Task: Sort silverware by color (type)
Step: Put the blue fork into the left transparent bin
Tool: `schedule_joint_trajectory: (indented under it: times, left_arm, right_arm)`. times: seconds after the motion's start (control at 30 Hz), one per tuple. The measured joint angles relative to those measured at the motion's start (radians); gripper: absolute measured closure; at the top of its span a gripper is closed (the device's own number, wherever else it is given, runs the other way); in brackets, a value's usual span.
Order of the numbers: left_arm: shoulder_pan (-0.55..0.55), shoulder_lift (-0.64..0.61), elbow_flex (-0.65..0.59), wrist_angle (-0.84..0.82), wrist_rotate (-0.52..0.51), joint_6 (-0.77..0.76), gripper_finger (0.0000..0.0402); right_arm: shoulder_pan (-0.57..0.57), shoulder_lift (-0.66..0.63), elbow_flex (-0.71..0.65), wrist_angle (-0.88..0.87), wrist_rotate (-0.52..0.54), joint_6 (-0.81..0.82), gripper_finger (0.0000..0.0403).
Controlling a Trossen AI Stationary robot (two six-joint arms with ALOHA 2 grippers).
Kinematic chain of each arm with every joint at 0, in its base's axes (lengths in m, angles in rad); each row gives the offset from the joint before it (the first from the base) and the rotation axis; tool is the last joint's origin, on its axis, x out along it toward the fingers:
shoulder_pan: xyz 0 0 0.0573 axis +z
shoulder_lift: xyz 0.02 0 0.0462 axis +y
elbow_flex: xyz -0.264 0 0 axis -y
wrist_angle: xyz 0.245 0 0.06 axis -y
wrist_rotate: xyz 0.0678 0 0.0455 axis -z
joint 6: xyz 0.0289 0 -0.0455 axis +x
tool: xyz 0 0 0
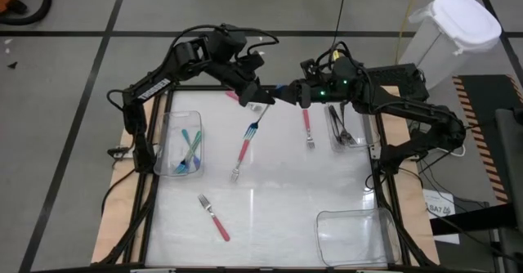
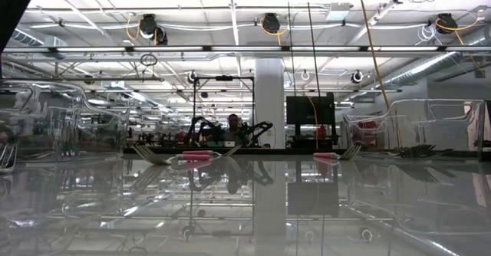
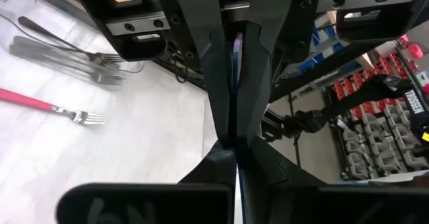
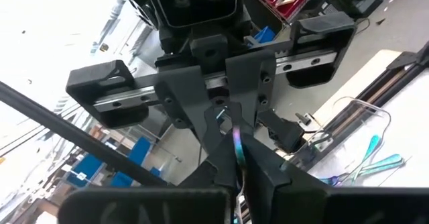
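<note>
A slim blue-handled fork (image 1: 283, 89) hangs in the air above the far middle of the table, between my two grippers. My left gripper (image 1: 274, 94) reaches in from the table's left and my right gripper (image 1: 294, 91) from its right. They meet tip to tip, both shut on the fork. In the wrist views only a thin blue strip of it (image 4: 238, 142) shows between the fingers. Pink-handled forks lie flat on the table at the middle (image 1: 245, 148), near left (image 1: 214, 217) and far right (image 1: 307, 127). My left gripper pinches the fork's thin blue strip (image 3: 237, 174) between its two fingers, coming from the table's left and slanting a little down. The fingers hide which end of the fork this is. The fork is lifted clear of the table. My right gripper pinches the same fork (image 4: 239, 158) between its two fingers, coming about level from the table's right, opposite the left fingers. Its own fingers hide which part it has. The fork hangs clear of the table between the two grippers.
A clear bin (image 1: 170, 142) at the left holds teal-handled forks (image 1: 191, 150). A clear bin (image 1: 368, 130) at the far right holds dark forks (image 1: 338, 126). Another clear bin (image 1: 353, 237) stands at the near right corner. A white lidded container (image 1: 454, 34) stands beyond the table's far right.
</note>
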Motion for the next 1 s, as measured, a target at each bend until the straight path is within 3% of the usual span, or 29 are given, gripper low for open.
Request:
schedule_joint_trajectory:
  times: [0.3,0.77,1.0]
  left_arm:
    - [0.018,0.0,0.0,0.001,0.004,0.001,0.0398]
    - [0.022,-0.051,-0.001,-0.022,0.003,0.013,0.0401]
    - [0.053,-0.077,0.001,-0.014,0.013,0.012,0.0401]
  right_arm:
    - [0.0,0.0,0.0,0.001,0.016,0.01,0.0361]
    - [0.0,-0.017,-0.001,0.026,0.118,-0.001,0.0174]
    - [-0.002,-0.042,-0.001,0.091,0.209,-0.054,0.012]
